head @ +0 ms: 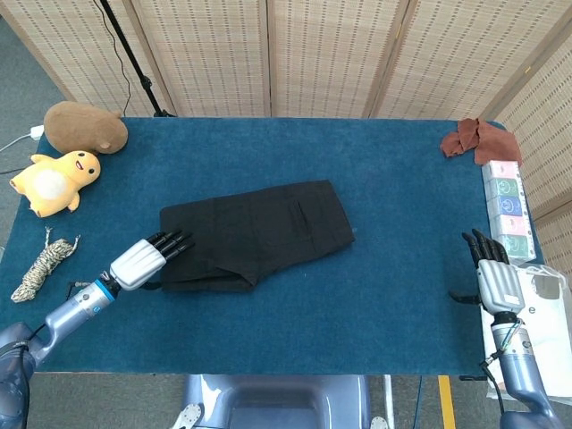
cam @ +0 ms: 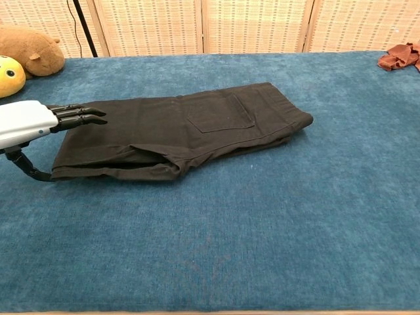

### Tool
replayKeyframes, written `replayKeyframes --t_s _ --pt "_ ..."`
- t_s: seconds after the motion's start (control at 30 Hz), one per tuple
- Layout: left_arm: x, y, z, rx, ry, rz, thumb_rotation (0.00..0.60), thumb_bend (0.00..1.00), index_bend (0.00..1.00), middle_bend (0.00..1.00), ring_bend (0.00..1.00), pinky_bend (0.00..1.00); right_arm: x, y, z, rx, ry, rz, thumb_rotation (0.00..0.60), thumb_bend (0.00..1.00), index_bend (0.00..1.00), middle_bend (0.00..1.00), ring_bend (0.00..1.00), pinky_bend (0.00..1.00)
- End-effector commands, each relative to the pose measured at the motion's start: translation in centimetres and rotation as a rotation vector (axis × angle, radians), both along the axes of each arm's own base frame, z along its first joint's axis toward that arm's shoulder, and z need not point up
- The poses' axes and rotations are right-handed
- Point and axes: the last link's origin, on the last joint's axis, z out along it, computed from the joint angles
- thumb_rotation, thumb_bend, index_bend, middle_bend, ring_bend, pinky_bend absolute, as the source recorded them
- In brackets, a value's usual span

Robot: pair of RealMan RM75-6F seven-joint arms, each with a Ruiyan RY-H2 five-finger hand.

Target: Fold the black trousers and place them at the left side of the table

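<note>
Woven screens stand behind a table (head: pixel 393 304) covered in blue cloth. Well to the outside of the left hand (head: pixel 143 261), along the table's far left edge, sit a brown plush (head: pixel 85 127), a yellow duck (head: pixel 55 182) and a coil of rope (head: pixel 43 264).

That left hand lies low with fingers out straight and apart, holding nothing; its fingertips (cam: pixel 88 115) reach over the near left end of the trousers (head: pixel 255 234), and the thumb in the chest view hangs beside the lower folded edge, though whether it touches the cloth is hard to tell.

The trousers lie folded into a thick rectangle just ahead of this hand, running away from it toward the table's middle, with a back pocket (cam: pixel 220 111) facing up. So the folding looks done and the move leftward is what remains.

Black woven cloth of this kind should be soft, floppy and fairly light, with some grip against the table cover. A pinch on one corner would likely let the layers slide open. Better to slip fingers under the stacked end nearest the hand and clamp all layers with the thumb, then drag or lift.

Far off at the right edge, the right hand (head: pixel 492 277) rests with fingers extended and empty. Beyond it lie coloured boxes (head: pixel 506 207) and a rust-red rag (head: pixel 478 139).
</note>
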Motion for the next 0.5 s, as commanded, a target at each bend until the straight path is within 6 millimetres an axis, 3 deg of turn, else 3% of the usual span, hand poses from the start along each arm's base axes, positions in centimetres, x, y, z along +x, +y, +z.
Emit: replayKeyframes --t_s 0.03,0.37,0.5 --pt "0.4 0.2 -0.2 0.014 -0.014 -0.001 0.6 0.0 0.0 0.0 0.04 0.2 0.0 0.0 0.0 0.0 -0.001 -0.001 0.6 0.0 0.0 0.0 0.0 0.0" --pt "0.6 0.6 -0.6 0.047 -0.005 -0.001 0.6 0.09 0.01 0.0 0.13 0.2 0.0 0.0 -0.1 0.007 -0.004 0.0 0.6 0.0 0.0 0.0 0.0 0.0" --pt "0.6 0.4 -1.4 0.039 -0.008 0.019 0.6 0.2 0.17 0.03 0.22 0.2 0.1 0.1 -0.1 0.01 -0.006 0.002 0.6 0.0 0.0 0.0 0.0 0.0"
